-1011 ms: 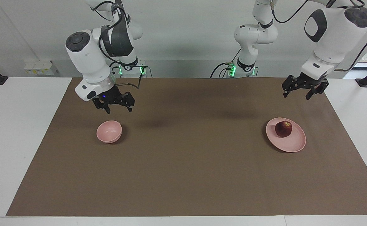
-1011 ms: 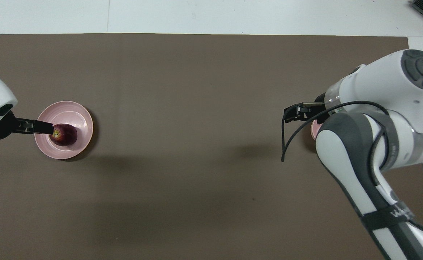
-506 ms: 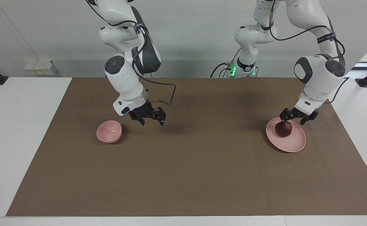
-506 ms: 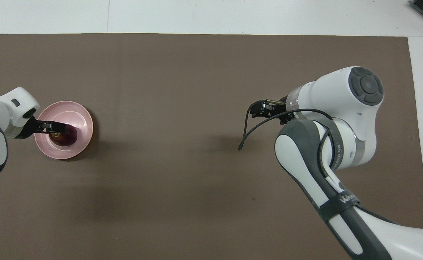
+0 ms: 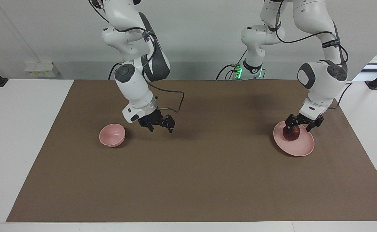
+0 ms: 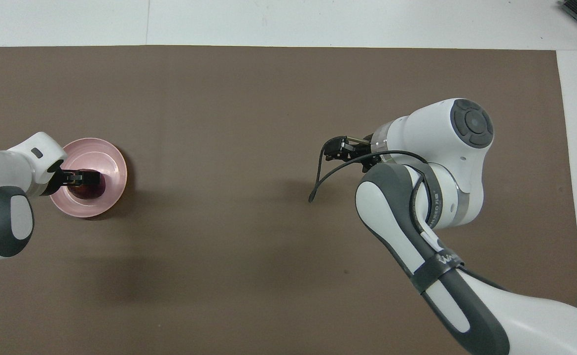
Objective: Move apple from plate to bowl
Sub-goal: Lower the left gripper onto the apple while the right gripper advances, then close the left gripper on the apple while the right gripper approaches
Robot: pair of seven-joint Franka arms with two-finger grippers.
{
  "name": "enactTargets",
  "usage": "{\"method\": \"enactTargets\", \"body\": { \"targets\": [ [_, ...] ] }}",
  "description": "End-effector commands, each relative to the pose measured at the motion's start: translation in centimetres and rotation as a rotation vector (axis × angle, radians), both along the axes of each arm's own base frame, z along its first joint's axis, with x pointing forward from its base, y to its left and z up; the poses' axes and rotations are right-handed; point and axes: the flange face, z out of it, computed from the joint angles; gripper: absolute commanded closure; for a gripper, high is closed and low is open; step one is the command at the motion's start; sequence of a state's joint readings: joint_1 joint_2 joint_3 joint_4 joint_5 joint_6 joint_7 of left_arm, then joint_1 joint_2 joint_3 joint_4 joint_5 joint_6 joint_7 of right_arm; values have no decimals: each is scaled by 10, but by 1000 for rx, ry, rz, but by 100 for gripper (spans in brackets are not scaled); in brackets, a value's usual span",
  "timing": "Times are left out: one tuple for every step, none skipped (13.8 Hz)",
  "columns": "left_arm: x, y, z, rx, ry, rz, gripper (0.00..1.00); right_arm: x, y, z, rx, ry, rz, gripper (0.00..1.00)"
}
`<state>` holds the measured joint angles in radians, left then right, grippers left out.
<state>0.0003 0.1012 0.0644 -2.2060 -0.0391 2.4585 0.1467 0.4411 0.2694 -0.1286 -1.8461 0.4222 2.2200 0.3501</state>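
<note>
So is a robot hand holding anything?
Not lifted yet. The left hand is down around the apple, which sits on the plate; its grip is still open. The right hand holds nothing.

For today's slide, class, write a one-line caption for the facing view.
Left pincer open around the small dark red apple on the flat pink plate; right pincer over brown mat beside the deep pink bowl.

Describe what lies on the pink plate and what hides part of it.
A dark red apple sits on the plate. The left claw straddles its top, covering it.
</note>
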Motion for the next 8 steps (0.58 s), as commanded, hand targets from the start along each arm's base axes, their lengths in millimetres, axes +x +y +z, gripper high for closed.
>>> {"method": "enactTargets", "body": {
  "targets": [
    [-3,-1,1,-14,-24,19,0,-6,22,-15,27,19,-43,0],
    [-4,0,-3,-14,-18,20,0,-7,32,-19,26,9,-56,0],
    [-4,-3,-17,-13,2,14,0,-11,35,-24,23,14,-58,0],
    [-4,-4,-20,-13,-1,14,0,-11,35,-25,22,17,-59,0],
    [-5,-2,-20,-13,2,17,0,-12,35,-26,21,19,-58,0],
    [-7,-3,-21,-13,9,16,0,-12,35,-26,21,20,-59,0],
    [-9,-4,-23,-14,17,16,19,-12,35,-26,27,21,-69,0],
    [-9,-4,-22,-16,22,15,56,-11,35,-25,67,34,-100,0]
  ]
}}
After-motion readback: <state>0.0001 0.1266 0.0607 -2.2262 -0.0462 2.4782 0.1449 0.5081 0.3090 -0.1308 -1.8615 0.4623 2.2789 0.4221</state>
